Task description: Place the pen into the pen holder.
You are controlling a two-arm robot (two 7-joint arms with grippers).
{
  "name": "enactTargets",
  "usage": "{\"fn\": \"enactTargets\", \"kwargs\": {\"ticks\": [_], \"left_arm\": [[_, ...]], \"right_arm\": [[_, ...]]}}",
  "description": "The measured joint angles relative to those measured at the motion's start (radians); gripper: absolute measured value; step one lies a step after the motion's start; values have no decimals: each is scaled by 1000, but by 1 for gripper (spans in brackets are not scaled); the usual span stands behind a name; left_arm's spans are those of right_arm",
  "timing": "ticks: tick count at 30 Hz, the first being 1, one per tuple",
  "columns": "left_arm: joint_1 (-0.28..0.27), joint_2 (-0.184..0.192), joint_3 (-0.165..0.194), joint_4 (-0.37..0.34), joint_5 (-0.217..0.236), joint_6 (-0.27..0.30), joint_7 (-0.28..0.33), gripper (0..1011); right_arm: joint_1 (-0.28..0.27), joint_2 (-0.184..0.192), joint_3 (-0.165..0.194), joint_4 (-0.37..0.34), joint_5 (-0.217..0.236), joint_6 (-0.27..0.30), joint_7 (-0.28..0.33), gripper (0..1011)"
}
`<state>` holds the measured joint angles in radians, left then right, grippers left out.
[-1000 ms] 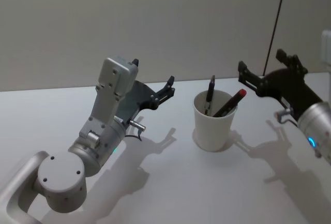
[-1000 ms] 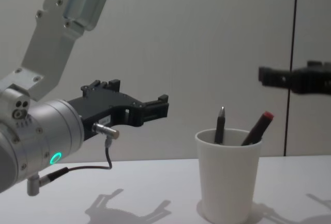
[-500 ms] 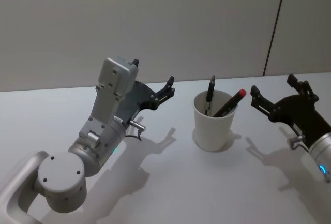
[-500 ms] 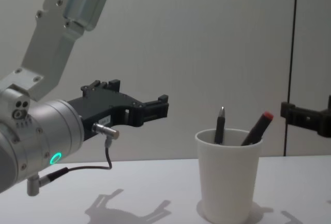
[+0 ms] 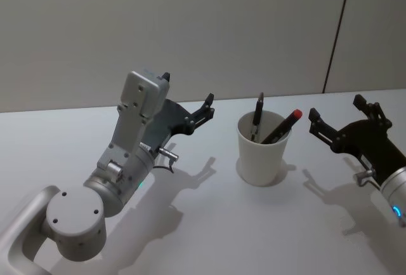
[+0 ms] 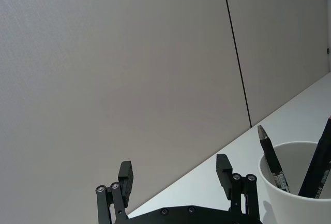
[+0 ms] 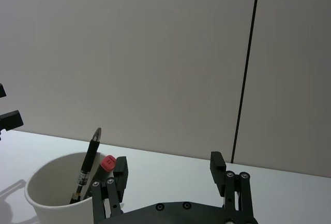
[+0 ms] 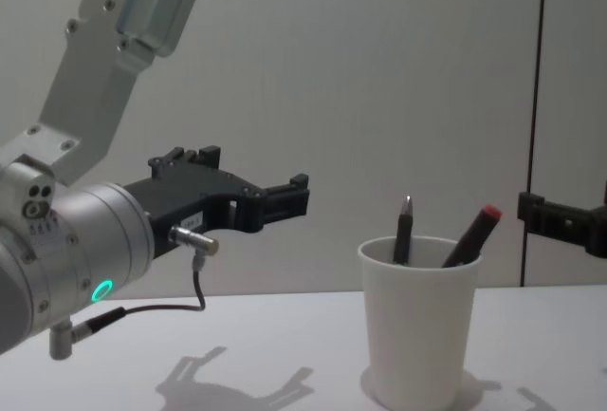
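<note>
cup (image 5: 261, 150) upright on desk (image 5: 209, 224), two pens inside: red-tipped (image 5: 283, 126), black (image 5: 257, 117) | left hand (image 5: 208, 105) open, empty, left of cup | right hand (image 5: 336, 117) open, empty, right of cup

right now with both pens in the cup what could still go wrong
The pen holder is a light paper cup, and the right claw hangs open close beside it: a sideways swing could tip it. The red-capped pen and the dark pen both lean on the rim with their tops above it, so a knock could pull one out or topple the cup. The left claw, open and raised on the other side, poses the same risk if it moves inward.
</note>
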<state>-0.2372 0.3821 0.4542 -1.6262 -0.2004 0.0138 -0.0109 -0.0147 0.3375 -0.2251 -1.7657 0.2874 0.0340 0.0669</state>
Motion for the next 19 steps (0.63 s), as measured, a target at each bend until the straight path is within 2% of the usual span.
{"fn": "enactTargets", "kwargs": {"ticks": [19], "left_arm": [[0,0,0,0,0,0,0,1001]], "right_arm": [[0,0,-1,-1,0,0,0,1002]]}}
